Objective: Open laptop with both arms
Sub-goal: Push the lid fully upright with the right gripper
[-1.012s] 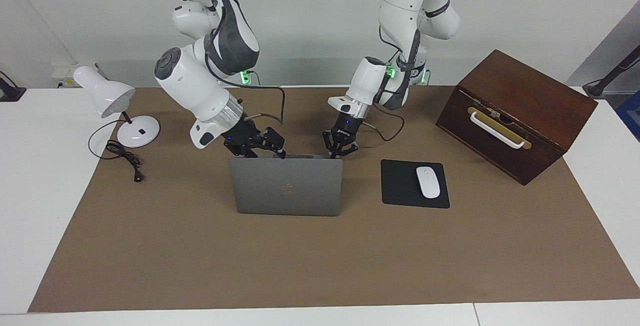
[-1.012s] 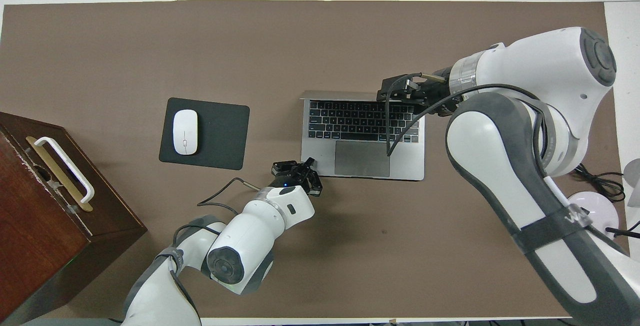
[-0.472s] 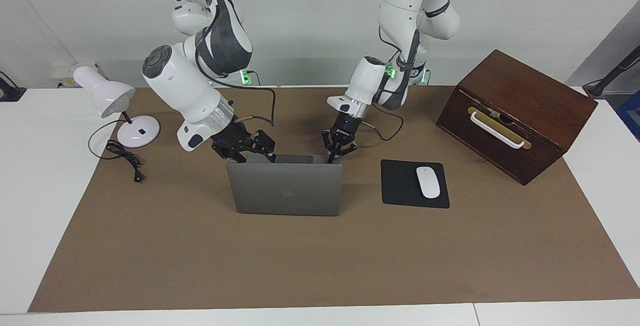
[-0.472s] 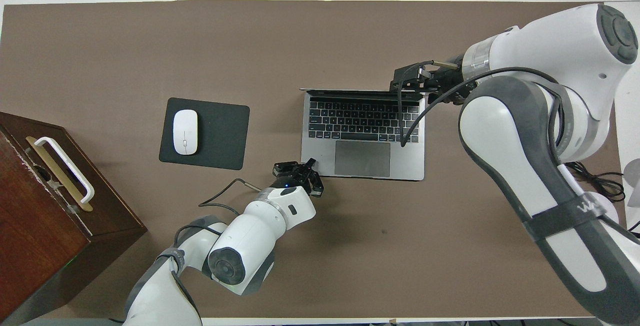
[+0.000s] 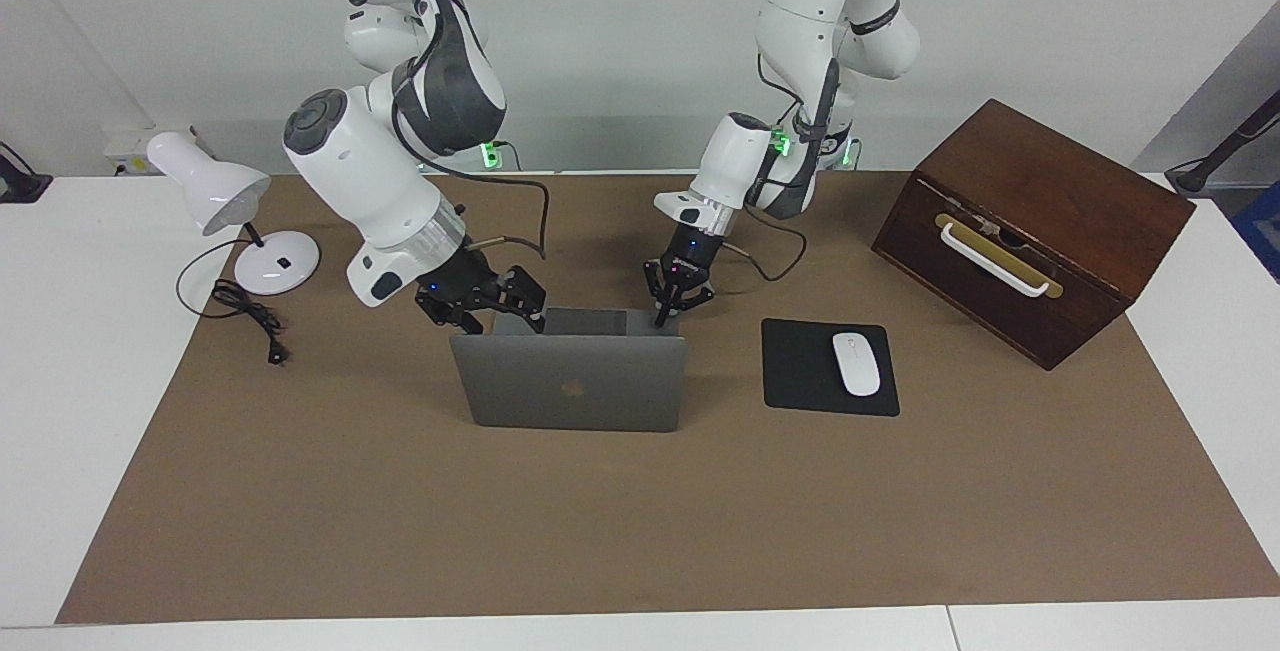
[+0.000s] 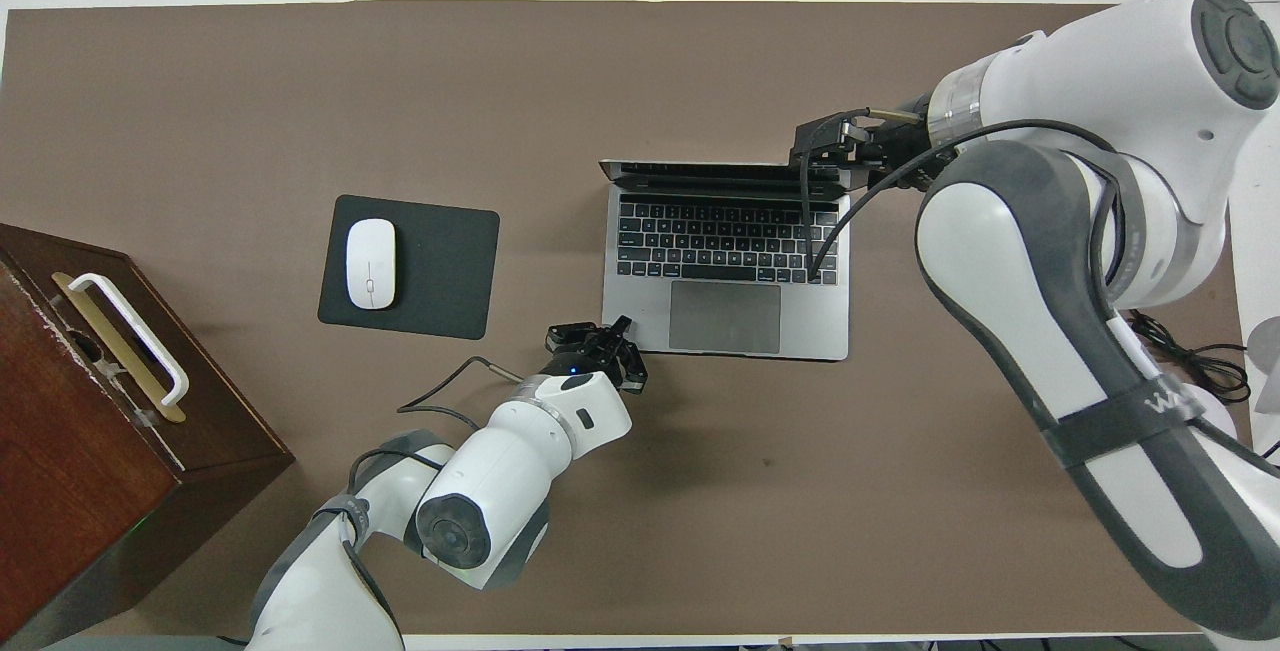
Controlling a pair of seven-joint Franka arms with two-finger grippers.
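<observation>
Brown mat (image 5: 640, 531) covers the white table, laptop (image 5: 570, 381) near its middle, hinge edge away from the robots, beside the black mouse pad (image 5: 800, 371) that carries the white mouse (image 5: 856, 363).

Change over the last second: lid tilted further back, past upright now; overhead shows the full keyboard and trackpad, and the screen as a thin strip. Right gripper (image 5: 500, 299) moved with the lid's top edge toward the right arm's end and now sits at that top corner. Touching or clamped on the lid? Cannot tell; fingers look spread but unclear. Left gripper (image 5: 672, 303) has stayed put, tips down at the base corner nearest the robots on the mouse pad side, apparently pinning the base. Fingers look shut with nothing between them, though I cannot tell for sure.

Judgement: opening still under way; what remains is pushing the lid further back with the right gripper, then backing both arms off without dragging the lid.

Containers: 1 wooden box (image 5: 1030, 221) with a white handle at the left arm's end, lid shut, contents hidden. Desk lamp (image 5: 225, 211) with its cord at the right arm's end, untouched.
</observation>
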